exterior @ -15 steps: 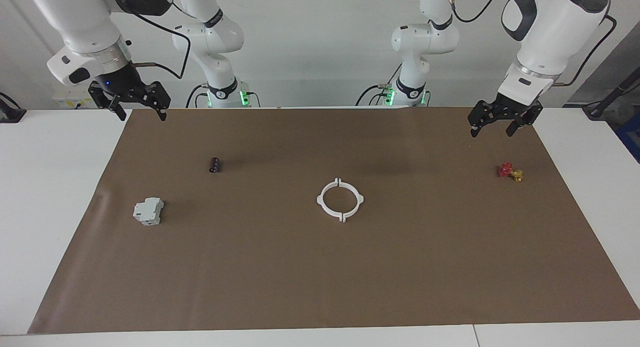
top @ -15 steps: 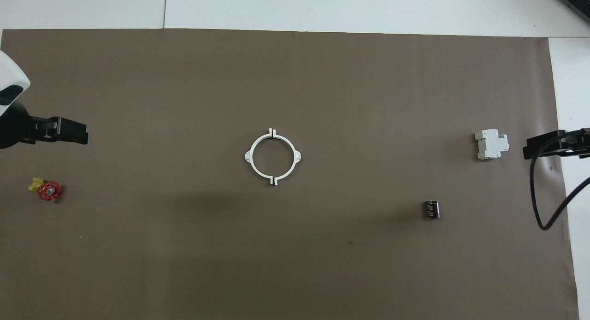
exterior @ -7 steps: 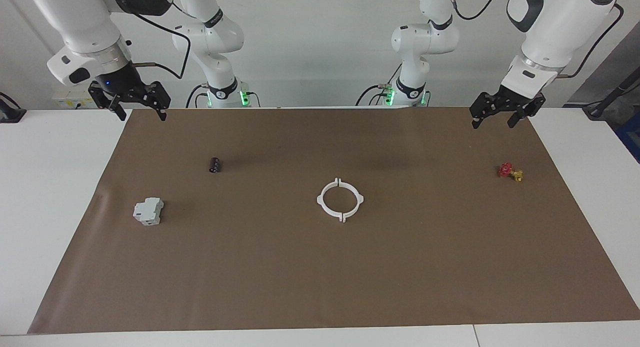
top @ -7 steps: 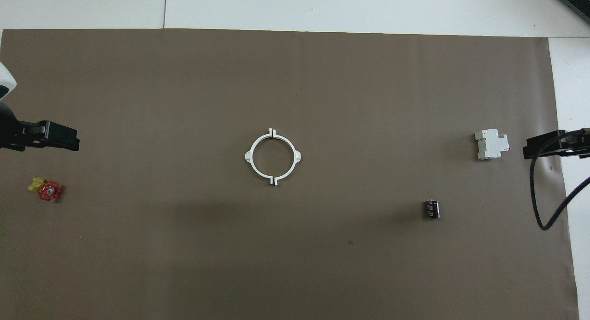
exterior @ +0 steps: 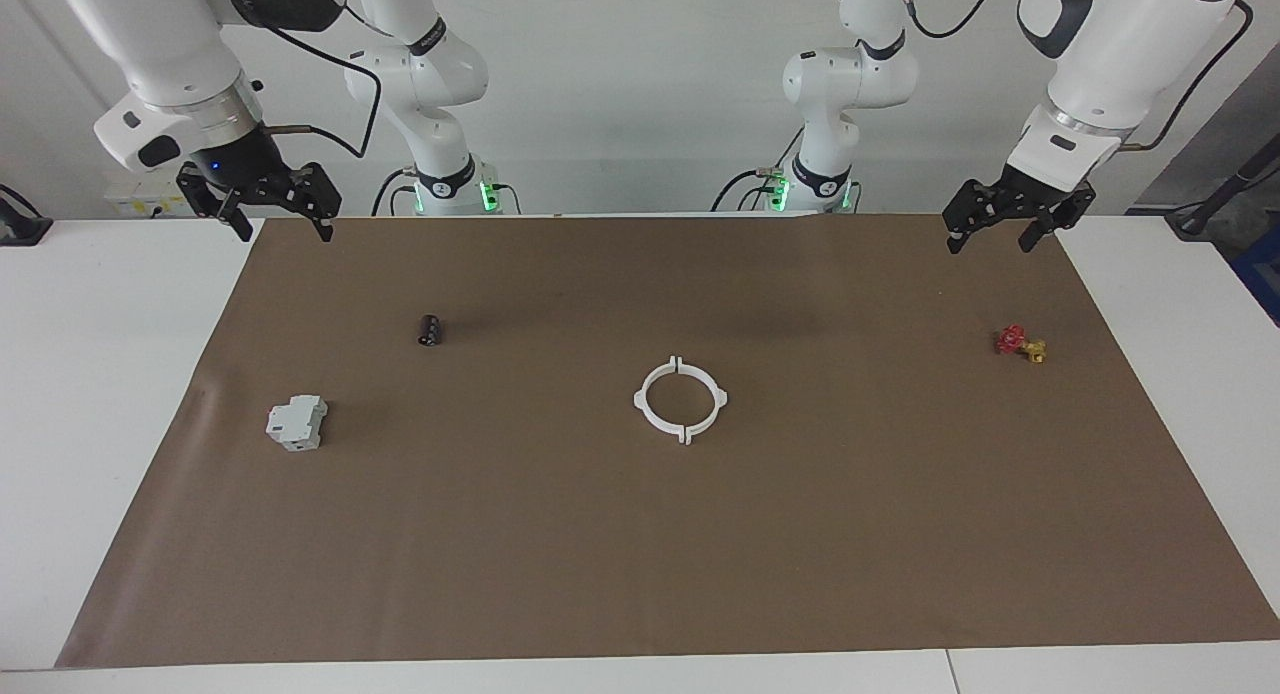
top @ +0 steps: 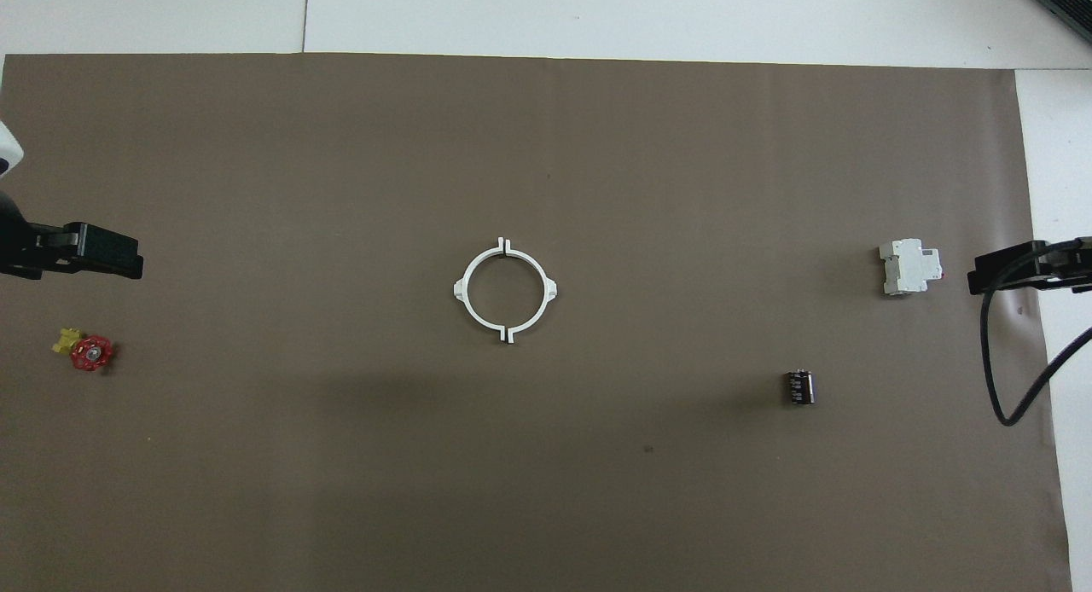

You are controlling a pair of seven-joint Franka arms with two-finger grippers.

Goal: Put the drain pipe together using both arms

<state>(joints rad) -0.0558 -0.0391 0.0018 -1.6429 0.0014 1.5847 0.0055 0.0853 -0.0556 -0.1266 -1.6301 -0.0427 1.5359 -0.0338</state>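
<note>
The drain pipe is seen as a closed ring in the middle of the counter. Nothing is held by the left gripper or the right gripper; both jaws are wide open. The ring should be left untouched.

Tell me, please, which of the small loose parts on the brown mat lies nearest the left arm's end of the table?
The red-and-yellow valve. The grey-white block and dark cylinder lie toward the right arm's end; the white ring sits mid-mat.
</note>
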